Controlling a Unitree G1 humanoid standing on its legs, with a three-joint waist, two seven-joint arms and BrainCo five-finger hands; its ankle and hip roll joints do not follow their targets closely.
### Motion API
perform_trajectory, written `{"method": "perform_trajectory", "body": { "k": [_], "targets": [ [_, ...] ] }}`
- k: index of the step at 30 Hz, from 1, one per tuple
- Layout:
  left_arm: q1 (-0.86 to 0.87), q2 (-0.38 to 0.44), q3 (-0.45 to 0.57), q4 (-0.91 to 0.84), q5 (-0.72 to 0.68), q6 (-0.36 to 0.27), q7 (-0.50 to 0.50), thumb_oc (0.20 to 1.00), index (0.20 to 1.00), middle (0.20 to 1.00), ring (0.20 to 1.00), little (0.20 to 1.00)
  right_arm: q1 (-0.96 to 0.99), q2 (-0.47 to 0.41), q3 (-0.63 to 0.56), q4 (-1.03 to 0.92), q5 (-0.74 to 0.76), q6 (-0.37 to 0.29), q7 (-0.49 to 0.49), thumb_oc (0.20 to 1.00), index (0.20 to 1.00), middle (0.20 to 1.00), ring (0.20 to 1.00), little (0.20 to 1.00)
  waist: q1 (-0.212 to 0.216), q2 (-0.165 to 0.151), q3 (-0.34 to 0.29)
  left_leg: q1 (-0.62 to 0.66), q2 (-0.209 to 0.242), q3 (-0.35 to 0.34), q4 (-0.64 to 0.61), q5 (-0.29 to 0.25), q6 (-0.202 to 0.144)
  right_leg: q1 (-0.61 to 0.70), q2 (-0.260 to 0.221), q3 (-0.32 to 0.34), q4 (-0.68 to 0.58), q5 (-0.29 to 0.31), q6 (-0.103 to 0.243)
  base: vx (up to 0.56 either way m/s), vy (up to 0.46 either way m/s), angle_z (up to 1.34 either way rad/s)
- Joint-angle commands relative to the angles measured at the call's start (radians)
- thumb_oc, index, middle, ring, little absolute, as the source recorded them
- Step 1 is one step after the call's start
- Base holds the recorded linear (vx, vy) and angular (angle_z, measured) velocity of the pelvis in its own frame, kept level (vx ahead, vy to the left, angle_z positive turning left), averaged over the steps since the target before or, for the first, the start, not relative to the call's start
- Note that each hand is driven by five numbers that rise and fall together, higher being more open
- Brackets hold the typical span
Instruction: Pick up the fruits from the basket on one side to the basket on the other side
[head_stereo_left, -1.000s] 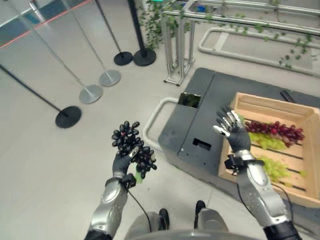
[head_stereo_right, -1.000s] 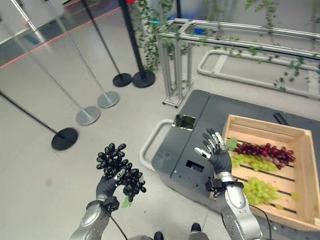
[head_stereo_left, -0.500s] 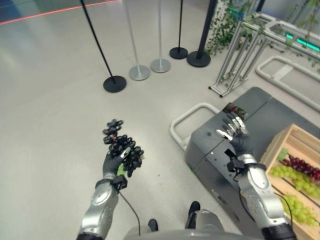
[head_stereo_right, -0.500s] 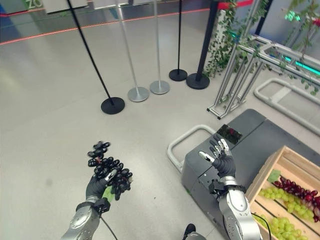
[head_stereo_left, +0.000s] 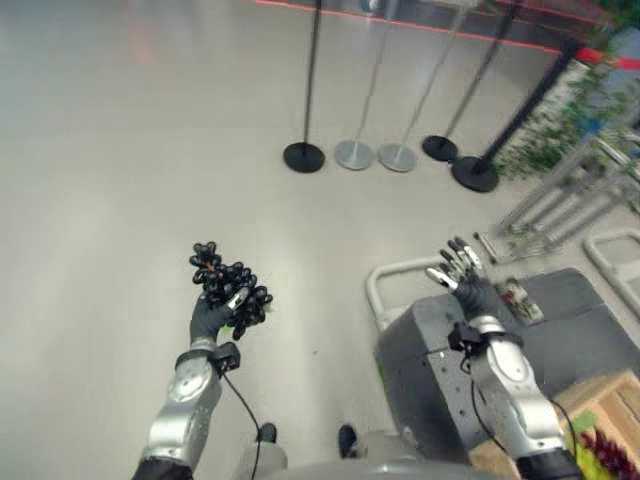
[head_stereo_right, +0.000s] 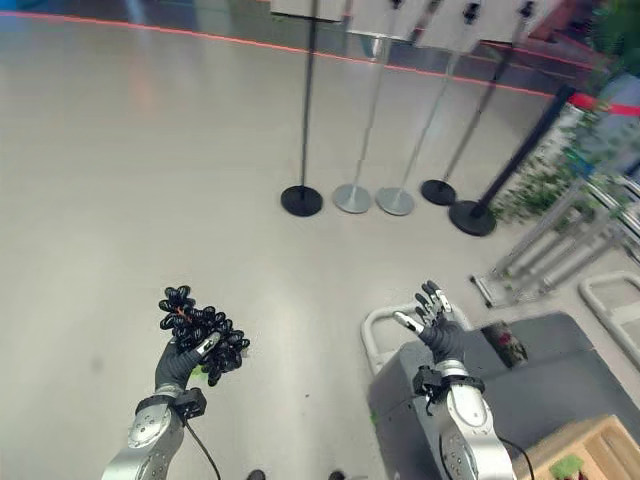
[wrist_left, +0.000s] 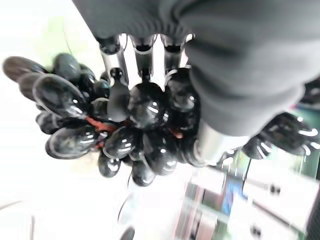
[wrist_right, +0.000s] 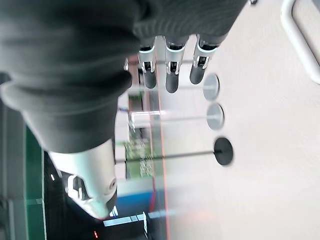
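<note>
A bunch of black grapes (head_stereo_left: 228, 286) is held up over the bare floor in my left hand (head_stereo_left: 209, 320), whose fingers curl round it. In the left wrist view the glossy grapes (wrist_left: 135, 125) lie pressed between the fingers (wrist_left: 111, 59) and the thumb. My right hand (head_stereo_left: 470, 288) is raised above the grey cart (head_stereo_left: 560, 345) with its fingers straight and spread, holding nothing. In the right wrist view its fingers (wrist_right: 170, 70) point out over the floor. A corner of the wooden crate (head_stereo_left: 600, 400) with red grapes (head_stereo_left: 608, 452) shows at the lower right.
Several stanchion posts with round bases (head_stereo_left: 304, 157) stand in a row across the floor ahead. A metal frame with green vines (head_stereo_left: 560, 160) stands at the right. The cart's white tube handle (head_stereo_left: 385, 290) sticks out toward the open floor.
The camera has swung further left, so the crate and cart have slid toward the right edge. Both hands keep their pose; the left still holds the black grapes.
</note>
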Motion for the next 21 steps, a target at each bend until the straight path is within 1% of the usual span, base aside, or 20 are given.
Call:
{"method": "perform_trajectory", "body": {
  "k": [1,2,3,4,5,6,7,8,9,10,11,12,13,15,16,17,18,19,20,21],
  "targets": [
    [-0.044,0.015,-0.009,-0.124,0.049,-0.065,-0.022,0.200,0.200,0.200,0.200,0.200,-0.018,-0.030,-0.007,-0.076,-0.033,-0.038,0.015,1.000,1.000,1.000,1.000,1.000,-0.020,0.032,-0.032,0.037,-0.078,-0.048,-0.094,0.048,0.084,0.019,0.058,0.051,0.045,-0.028,0.000,-0.08,-0.127,1.06],
    [-0.025,0.002,0.004,-0.141,0.029,-0.077,-0.026,0.200,0.200,0.200,0.200,0.200,-0.049,-0.044,0.024,-0.072,-0.044,-0.030,0.020,1.000,1.000,1.000,1.000,1.000,0.002,0.035,-0.036,0.018,-0.095,-0.060,-0.093,0.054,0.072,0.057,0.031,0.011,-0.106,-0.022,-0.014,-0.08,-0.126,0.83],
    [-0.023,0.002,0.004,-0.143,0.029,-0.076,-0.026,0.200,0.200,0.200,0.200,0.200,-0.048,-0.044,0.024,-0.072,-0.044,-0.030,0.020,1.000,1.000,1.000,1.000,1.000,0.000,0.035,-0.037,0.017,-0.096,-0.063,-0.092,0.054,0.072,0.061,0.029,0.009,-0.113,-0.018,-0.014,-0.10,-0.188,0.50],
    [-0.013,-0.010,0.015,-0.150,-0.003,-0.082,-0.028,0.200,0.200,0.200,0.200,0.200,-0.070,-0.054,0.033,-0.077,-0.058,-0.029,0.024,1.000,1.000,1.000,1.000,1.000,0.015,0.044,-0.044,0.001,-0.097,-0.071,-0.086,0.060,0.063,0.079,0.024,0.010,-0.158,-0.018,-0.017,-0.07,-0.122,0.22],
    [-0.002,-0.017,0.022,-0.167,-0.024,-0.083,-0.029,0.200,0.200,0.200,0.200,0.200,-0.088,-0.061,0.035,-0.080,-0.068,-0.028,0.017,1.000,1.000,1.000,1.000,1.000,0.029,0.059,-0.041,-0.020,-0.093,-0.080,-0.074,0.069,0.051,0.090,0.023,0.001,-0.193,-0.008,-0.030,-0.12,-0.206,0.32],
    [0.004,-0.020,0.023,-0.172,-0.040,-0.083,-0.034,0.200,0.200,0.200,0.200,0.200,-0.101,-0.060,0.039,-0.079,-0.062,-0.029,0.015,1.000,1.000,1.000,1.000,1.000,0.042,0.071,-0.036,-0.042,-0.087,-0.095,-0.071,0.088,0.035,0.104,0.030,-0.009,-0.238,0.003,-0.040,-0.20,-0.210,0.22],
    [0.003,-0.021,0.019,-0.167,-0.062,-0.086,-0.033,0.200,0.200,0.200,0.200,0.200,-0.110,-0.059,0.042,-0.076,-0.060,-0.034,0.008,1.000,1.000,1.000,1.000,1.000,0.062,0.087,-0.021,-0.076,-0.079,-0.116,-0.069,0.118,0.015,0.115,0.033,-0.020,-0.275,0.006,-0.049,-0.24,-0.185,0.42],
    [-0.002,-0.025,0.012,-0.165,-0.072,-0.085,-0.038,0.200,0.200,0.200,0.200,0.200,-0.110,-0.067,0.037,-0.074,-0.071,-0.035,0.001,1.000,1.000,1.000,1.000,1.000,0.063,0.104,-0.012,-0.106,-0.079,-0.136,-0.077,0.147,-0.001,0.121,0.031,-0.047,-0.300,0.013,-0.053,-0.46,-0.102,0.83],
    [-0.025,-0.032,-0.003,-0.152,-0.080,-0.087,-0.037,0.200,0.200,0.200,0.200,0.200,-0.110,-0.078,0.024,-0.075,-0.087,-0.036,-0.013,1.000,1.000,1.000,1.000,1.000,0.044,0.110,0.025,-0.152,-0.110,-0.051,0.008,0.110,0.019,0.104,-0.012,-0.119,-0.285,0.025,-0.048,-0.36,-0.020,1.19],
    [-0.026,-0.032,-0.003,-0.151,-0.080,-0.087,-0.037,0.200,0.200,0.200,0.200,0.200,-0.112,-0.078,0.024,-0.075,-0.087,-0.036,-0.013,1.000,1.000,1.000,1.000,1.000,0.043,0.112,0.024,-0.158,-0.110,-0.052,0.012,0.112,0.018,0.100,-0.011,-0.121,-0.286,0.028,-0.047,-0.36,0.015,2.25],
    [-0.032,-0.032,-0.003,-0.144,-0.082,-0.086,-0.040,0.200,0.200,0.200,0.200,0.200,-0.107,-0.077,0.017,-0.075,-0.090,-0.036,-0.018,1.000,1.000,1.000,1.000,1.000,0.030,0.113,0.026,-0.153,-0.105,0.015,0.044,0.084,0.026,0.088,-0.029,-0.152,-0.279,0.032,-0.038,-0.20,0.015,2.06],
    [-0.030,-0.032,-0.001,-0.137,-0.083,-0.088,-0.041,0.200,0.200,0.200,0.200,0.200,-0.097,-0.076,0.011,-0.077,-0.098,-0.038,-0.024,1.000,1.000,1.000,1.000,1.000,0.017,0.111,0.026,-0.141,-0.087,0.103,0.081,0.046,0.029,0.077,-0.054,-0.196,-0.275,0.039,-0.030,-0.25,0.012,1.88],
    [-0.024,-0.032,0.000,-0.136,-0.085,-0.088,-0.048,0.200,0.200,0.200,0.200,0.200,-0.088,-0.073,0.008,-0.078,-0.099,-0.036,-0.025,1.000,1.000,1.000,1.000,1.000,0.013,0.113,0.020,-0.117,-0.081,0.132,0.084,0.021,0.029,0.066,-0.070,-0.227,-0.276,0.045,-0.028,-0.22,-0.001,0.87],
    [0.002,-0.038,0.011,-0.152,-0.089,-0.090,-0.052,0.200,0.200,0.200,0.200,0.200,-0.064,-0.067,0.003,-0.074,-0.106,-0.038,-0.020,1.000,1.000,1.000,1.000,1.000,0.004,0.114,0.011,-0.061,-0.079,0.143,0.084,-0.029,0.029,0.066,-0.102,-0.295,-0.297,0.065,-0.026,-0.20,-0.005,0.70],
    [0.008,-0.041,0.013,-0.158,-0.093,-0.089,-0.057,0.200,0.200,0.200,0.200,0.200,-0.058,-0.062,-0.002,-0.072,-0.111,-0.038,-0.020,1.000,1.000,1.000,1.000,1.000,0.005,0.115,0.001,-0.041,-0.066,0.156,0.071,-0.034,0.026,0.064,-0.113,-0.325,-0.307,0.069,-0.021,-0.18,0.030,1.24],
    [0.014,-0.043,0.019,-0.167,-0.096,-0.089,-0.055,0.200,0.200,0.200,0.200,0.200,-0.053,-0.057,-0.006,-0.067,-0.108,-0.042,-0.023,1.000,1.000,1.000,1.000,1.000,-0.002,0.118,-0.001,-0.017,-0.039,0.175,0.064,-0.043,0.019,0.075,-0.125,-0.369,-0.308,0.069,-0.019,-0.16,0.065,1.34],
    [0.014,-0.044,0.022,-0.168,-0.097,-0.090,-0.054,0.200,0.200,0.200,0.200,0.200,-0.051,-0.054,-0.012,-0.065,-0.108,-0.045,-0.028,1.000,1.000,1.000,1.000,1.000,-0.001,0.115,-0.005,-0.012,-0.009,0.204,0.063,-0.041,0.013,0.071,-0.141,-0.396,-0.303,0.071,-0.015,-0.16,0.103,1.79],
    [0.018,-0.045,0.026,-0.177,-0.101,-0.089,-0.051,0.200,0.200,0.200,0.200,0.200,-0.051,-0.052,-0.020,-0.068,-0.107,-0.049,-0.036,1.000,1.000,1.000,1.000,1.000,-0.002,0.117,-0.007,0.007,0.039,0.239,0.058,-0.044,0.001,0.076,-0.157,-0.442,-0.297,0.069,-0.012,-0.11,0.074,1.30],
    [0.018,-0.045,0.026,-0.177,-0.101,-0.089,-0.051,0.200,0.200,0.200,0.200,0.200,-0.051,-0.052,-0.020,-0.068,-0.107,-0.049,-0.036,1.000,1.000,1.000,1.000,1.000,-0.002,0.117,-0.007,0.007,0.039,0.239,0.058,-0.044,0.001,0.076,-0.157,-0.442,-0.297,0.069,-0.012,-0.14,0.129,1.53],
    [0.016,-0.043,0.028,-0.181,-0.094,-0.089,-0.050,0.200,0.200,0.200,0.200,0.200,-0.047,-0.049,-0.032,-0.069,-0.093,-0.054,-0.041,1.000,1.000,1.000,1.000,1.000,-0.004,0.117,-0.014,0.036,0.113,0.284,0.044,-0.037,-0.018,0.083,-0.182,-0.509,-0.288,0.068,-0.005,-0.13,0.159,0.97]
  ]
}}
